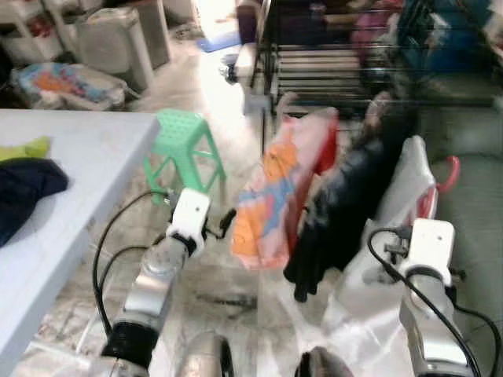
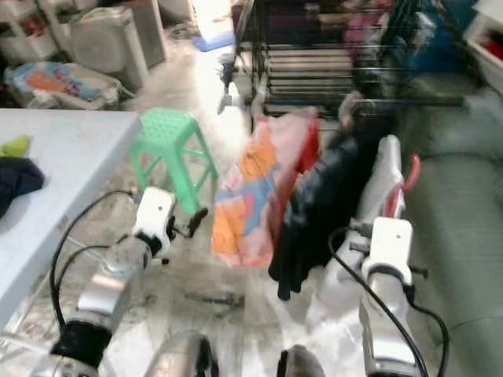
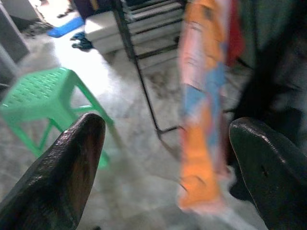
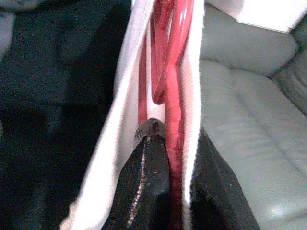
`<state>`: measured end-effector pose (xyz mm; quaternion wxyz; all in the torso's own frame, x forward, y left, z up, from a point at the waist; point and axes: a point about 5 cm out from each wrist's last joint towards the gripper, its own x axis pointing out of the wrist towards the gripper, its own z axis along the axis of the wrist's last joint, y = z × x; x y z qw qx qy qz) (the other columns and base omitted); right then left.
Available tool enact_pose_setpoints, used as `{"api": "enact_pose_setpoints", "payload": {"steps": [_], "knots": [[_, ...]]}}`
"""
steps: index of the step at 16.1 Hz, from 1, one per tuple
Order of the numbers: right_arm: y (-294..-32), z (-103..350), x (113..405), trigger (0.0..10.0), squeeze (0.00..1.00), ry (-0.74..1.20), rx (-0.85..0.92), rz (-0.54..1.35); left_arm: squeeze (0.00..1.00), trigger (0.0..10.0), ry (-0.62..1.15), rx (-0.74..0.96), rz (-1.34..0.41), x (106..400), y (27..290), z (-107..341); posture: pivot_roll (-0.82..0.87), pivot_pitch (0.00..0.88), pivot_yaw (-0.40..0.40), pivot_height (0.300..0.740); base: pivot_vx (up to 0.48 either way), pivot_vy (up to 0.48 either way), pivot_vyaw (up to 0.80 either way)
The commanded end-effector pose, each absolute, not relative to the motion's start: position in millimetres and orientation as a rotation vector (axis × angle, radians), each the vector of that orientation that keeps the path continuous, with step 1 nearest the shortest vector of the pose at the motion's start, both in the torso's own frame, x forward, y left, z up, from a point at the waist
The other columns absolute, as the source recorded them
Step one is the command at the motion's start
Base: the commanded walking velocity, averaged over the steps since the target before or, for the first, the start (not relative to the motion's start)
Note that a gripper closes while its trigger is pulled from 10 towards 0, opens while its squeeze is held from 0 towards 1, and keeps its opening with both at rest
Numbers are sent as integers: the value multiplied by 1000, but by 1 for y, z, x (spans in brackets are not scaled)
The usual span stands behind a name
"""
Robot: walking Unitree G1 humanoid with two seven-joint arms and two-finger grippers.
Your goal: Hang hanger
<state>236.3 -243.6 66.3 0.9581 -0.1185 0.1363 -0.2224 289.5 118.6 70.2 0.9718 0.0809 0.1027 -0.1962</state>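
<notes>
The right gripper has its two black fingers pressed together on the red hanger, pinching the plastic just below where the loops of its neck cross, with the white garment folded to either side of the fingers. Ahead of the gripper the hanger's hook curls out past the cloth, and beyond it stands the black drying rack with its rail; a black garment and an orange and pink patterned garment hang from the rack just to the gripper's left. To its right lies a grey sofa. The hanger looks like thin, stiff, smooth plastic, light in itself but pulled downward by soft cloth that will sway and drag; I judge that the hold near the neck suits it, since that keeps the hook free and steady, though the slick plastic could twist between the fingers. The left gripper is spread wide and empty, held low and well apart from the hanger, with a green stool beyond it and a white table on its outer side.
</notes>
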Motion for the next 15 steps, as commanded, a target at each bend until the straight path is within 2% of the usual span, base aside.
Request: {"api": "enact_pose_setpoints", "payload": {"steps": [1, 5, 6, 11, 14, 15], "knots": [[-240, 74, 243, 10000, 0, 233, -238, -435, 0, 10000, 190, 192, -377, 293, 124, 74, -32, 0, 28, 740, -337, 0, 0], [-232, 68, 258, 10000, 0, 248, -236, -355, 0, 10000, 182, 199, -346, 297, 123, 73, -8, 0, 2, 740, -287, 0, 0], [-224, 71, 270, 10000, 0, 229, -248, -294, 0, 10000, 157, 226, -324, 300, 126, 78, 0, 0, -7, 740, -262, 0, 0], [-204, 77, 285, 10000, 0, 184, -231, -167, 0, 10000, 159, 193, -239, 290, 143, 84, 4, 0, 35, 740, 0, 0, 0], [-192, 76, 284, 10000, 0, 165, -256, -69, 0, 10000, 185, 190, -250, 284, 138, 73, -10, 0, 21, 740, 0, 0, 800], [-191, 71, 278, 10000, 0, 168, -244, -57, 0, 10000, 168, 213, -293, 287, 130, 74, 3, 0, -14, 740, 0, 0, 800]]}}
